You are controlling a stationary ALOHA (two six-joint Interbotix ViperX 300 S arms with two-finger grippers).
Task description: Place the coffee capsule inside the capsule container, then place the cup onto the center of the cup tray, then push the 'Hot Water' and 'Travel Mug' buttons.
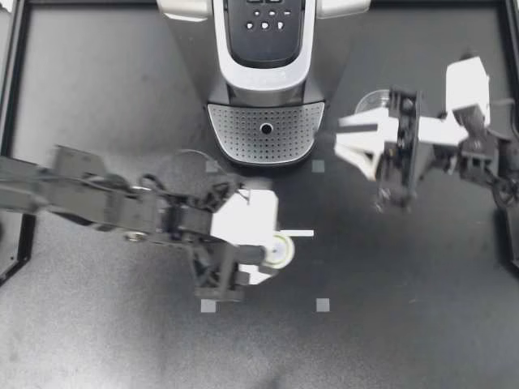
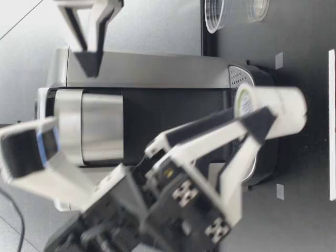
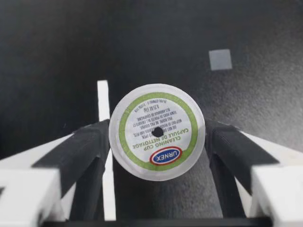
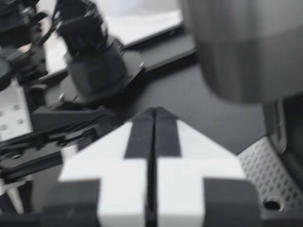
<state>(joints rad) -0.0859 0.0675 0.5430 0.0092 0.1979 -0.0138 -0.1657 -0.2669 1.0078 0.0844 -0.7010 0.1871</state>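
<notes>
The left fingers (image 1: 247, 256) came in from the left side and were spread just wide enough to pinch the capsule (image 1: 281, 250). In the left wrist view one dark finger pressed on each side of the capsule (image 3: 157, 131), and its round lid with the green ring faced the camera. There was a tiny hole in the middle of the lid. In the low view the capsule (image 2: 281, 105) was held up off the counter (image 2: 315, 47), with its lid on top. It was out in front of the coffee machine (image 1: 266, 49), not inside it. A thin white strip (image 1: 297, 233) lay on the counter (image 1: 97, 97) just beside the capsule. Small grey tape squares (image 1: 323, 305) were stuck on the counter around that spot.

The coffee machine stood at the back in the middle. Its cup tray (image 1: 243, 134), full of little holes, had nothing on it.

The right fingers (image 1: 357, 138) were pressed tight together and held nothing. In the right wrist view the right fingers (image 4: 142, 137) met in one thin line and pointed toward the side of the coffee machine (image 4: 236, 47). In the low view they hung high in the air beside the machine. The clear cup (image 1: 373, 100) sat on the counter to the right of the machine, partly hidden behind the right fingers.
</notes>
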